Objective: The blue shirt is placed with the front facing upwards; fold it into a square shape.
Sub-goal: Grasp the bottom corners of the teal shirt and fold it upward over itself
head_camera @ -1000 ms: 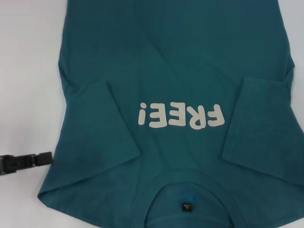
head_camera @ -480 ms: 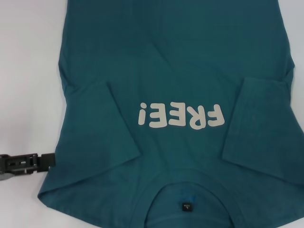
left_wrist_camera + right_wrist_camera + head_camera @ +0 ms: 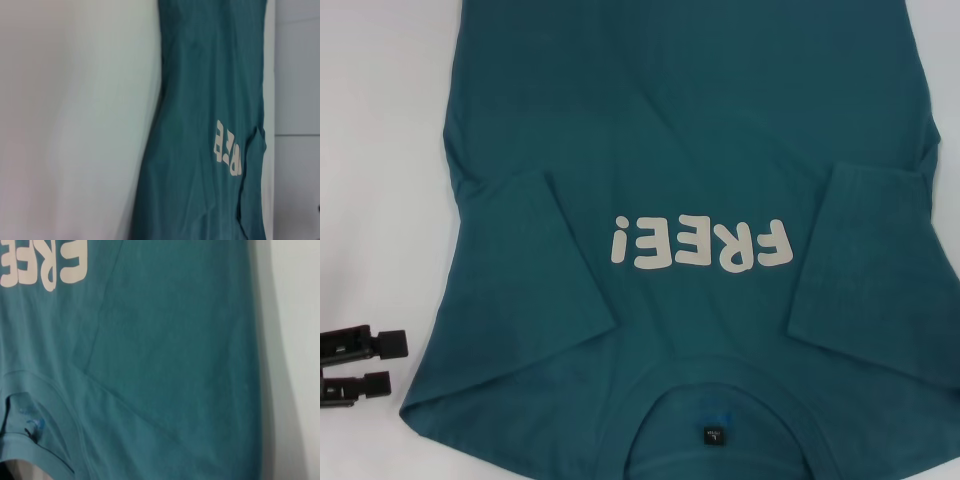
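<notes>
Left pincer (image 3: 382,362) agape on table (image 3: 380,150), just beside blue shirt (image 3: 700,130).

Setting: plain lab-style test bench | Evidence: smooth bare white tabletop (image 3: 380,150) running from 9 to 12 o'clock | pale seamed wall panel (image 3: 297,75) behind | no household furnishings in shot

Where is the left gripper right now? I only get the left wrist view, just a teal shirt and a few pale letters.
Observer: In the head view the left gripper is open over the table, just beside the blue shirt near its shoulder edge.
Operator: What do the letters spell?
Observer: The lettering reads FREE!, complete.
Operator: Any label?
Observer: Yes, a small black neck tag at the shirt's near end.
</notes>
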`<state>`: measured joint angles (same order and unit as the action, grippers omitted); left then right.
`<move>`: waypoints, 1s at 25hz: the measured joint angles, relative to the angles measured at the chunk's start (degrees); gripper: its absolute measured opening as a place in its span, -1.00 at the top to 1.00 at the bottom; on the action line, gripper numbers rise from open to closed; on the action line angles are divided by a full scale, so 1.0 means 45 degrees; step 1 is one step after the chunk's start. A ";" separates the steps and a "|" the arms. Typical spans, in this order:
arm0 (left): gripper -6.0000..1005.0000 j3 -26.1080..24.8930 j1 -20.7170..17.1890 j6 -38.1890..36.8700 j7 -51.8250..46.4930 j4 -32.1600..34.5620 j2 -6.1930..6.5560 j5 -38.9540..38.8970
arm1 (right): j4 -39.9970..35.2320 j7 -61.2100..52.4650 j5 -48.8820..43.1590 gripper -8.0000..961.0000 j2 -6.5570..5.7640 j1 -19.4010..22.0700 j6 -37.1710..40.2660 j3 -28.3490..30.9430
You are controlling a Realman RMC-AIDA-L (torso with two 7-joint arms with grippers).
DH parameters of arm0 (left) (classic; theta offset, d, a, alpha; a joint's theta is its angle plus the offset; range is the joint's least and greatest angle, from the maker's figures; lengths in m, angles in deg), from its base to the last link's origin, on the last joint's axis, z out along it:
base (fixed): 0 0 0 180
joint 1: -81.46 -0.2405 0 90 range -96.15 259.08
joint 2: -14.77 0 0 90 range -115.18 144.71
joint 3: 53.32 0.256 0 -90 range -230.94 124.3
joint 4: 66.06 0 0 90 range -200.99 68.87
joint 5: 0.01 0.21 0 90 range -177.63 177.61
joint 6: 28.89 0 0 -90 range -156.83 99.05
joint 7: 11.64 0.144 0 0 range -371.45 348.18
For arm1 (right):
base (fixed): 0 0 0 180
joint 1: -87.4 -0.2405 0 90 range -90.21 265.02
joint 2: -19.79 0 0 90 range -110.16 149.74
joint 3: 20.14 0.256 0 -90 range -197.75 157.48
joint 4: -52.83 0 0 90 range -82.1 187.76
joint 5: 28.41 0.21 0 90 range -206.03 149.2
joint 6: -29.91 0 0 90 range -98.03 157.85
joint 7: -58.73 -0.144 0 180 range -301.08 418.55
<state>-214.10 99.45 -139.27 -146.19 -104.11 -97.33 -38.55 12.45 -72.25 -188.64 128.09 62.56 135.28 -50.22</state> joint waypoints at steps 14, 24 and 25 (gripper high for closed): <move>-0.86 0.0107 -0.0119 0.0428 -0.0852 0.0005 -0.0070 0.0395 | -0.0072 0.0070 0.0024 0.93 -0.0005 -0.0014 -0.0016 0.0025; -0.86 0.0144 -0.0086 0.0652 -0.1039 0.0081 -0.0138 0.0956 | -0.0075 0.0075 0.0068 0.93 -0.0005 -0.0054 -0.0020 0.0045; -0.86 0.0144 -0.0092 0.0670 -0.1034 0.0087 -0.0138 0.0983 | -0.0066 0.0073 0.0068 0.93 -0.0004 -0.0057 -0.0020 0.0045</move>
<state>-213.45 99.04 -136.25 -150.85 -103.72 -97.95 -34.12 12.15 -71.92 -188.33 128.07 62.31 135.19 -50.02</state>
